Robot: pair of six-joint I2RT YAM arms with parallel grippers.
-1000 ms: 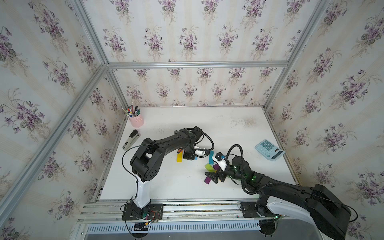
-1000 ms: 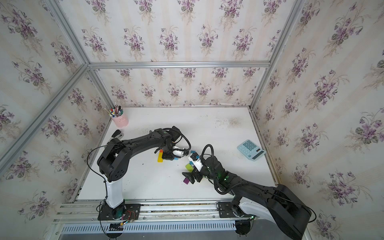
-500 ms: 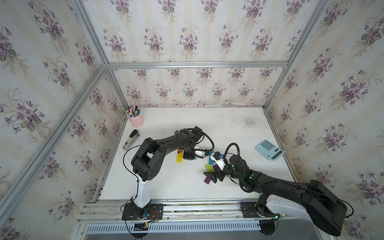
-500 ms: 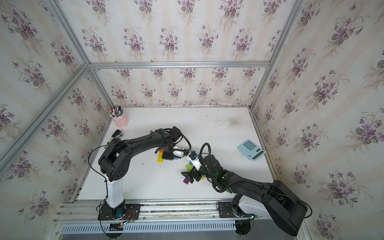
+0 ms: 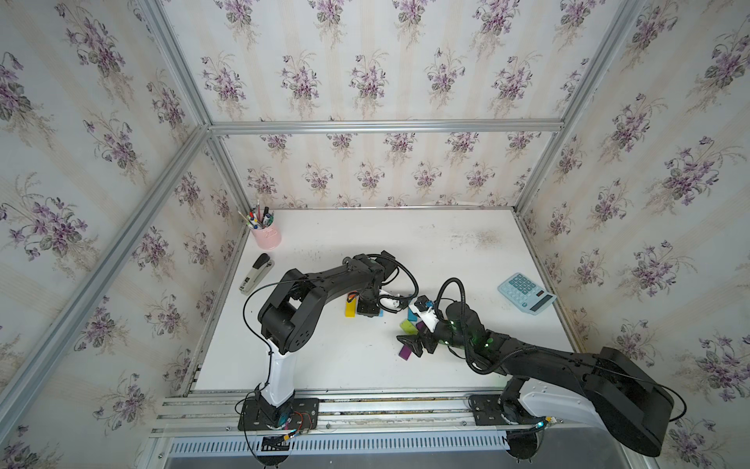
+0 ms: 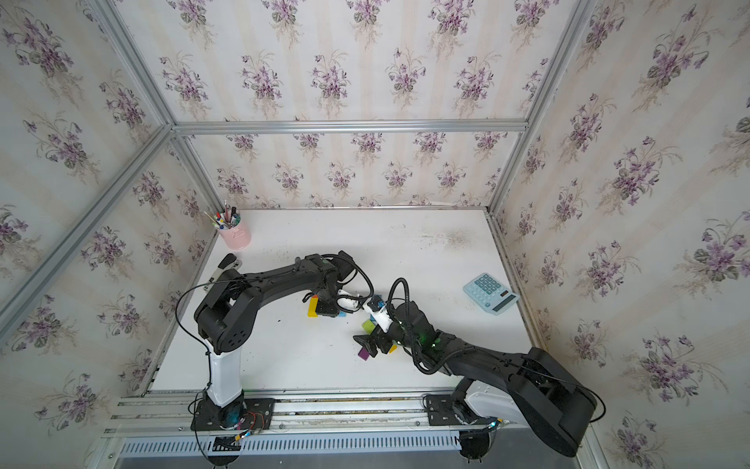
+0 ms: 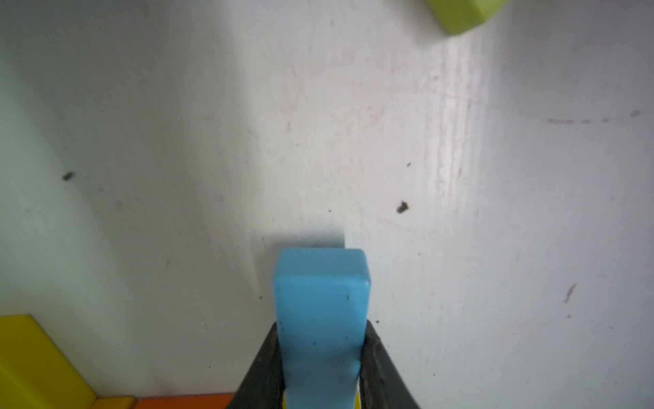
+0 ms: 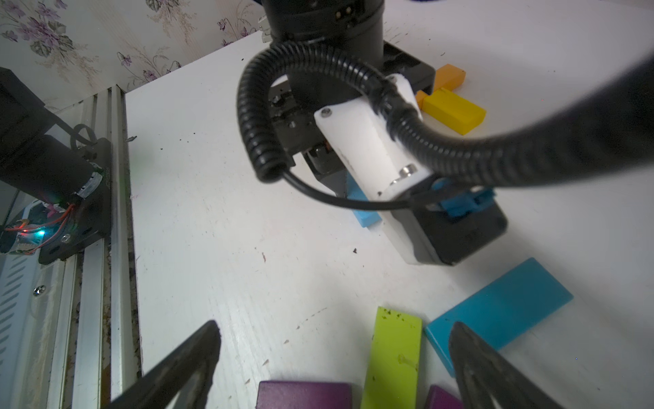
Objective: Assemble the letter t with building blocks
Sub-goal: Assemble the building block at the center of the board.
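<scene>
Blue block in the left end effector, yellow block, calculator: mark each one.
Blue block (image 7: 320, 304): left wrist view, middle of its upper face.
Yellow block (image 5: 350, 309): a top view, centre of its face.
Calculator (image 5: 521, 287): a top view, on the keypad.

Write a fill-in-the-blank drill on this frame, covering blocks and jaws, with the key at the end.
1. The left jaws are shut on a block coloured ____.
2. The right jaws stand ____, with a lime block lying between them in the right wrist view.
3. The flat block adjoining the yellow block is ____.
4. The pens stand in a ____ cup.
Missing words: light blue; open; orange; pink.
</scene>
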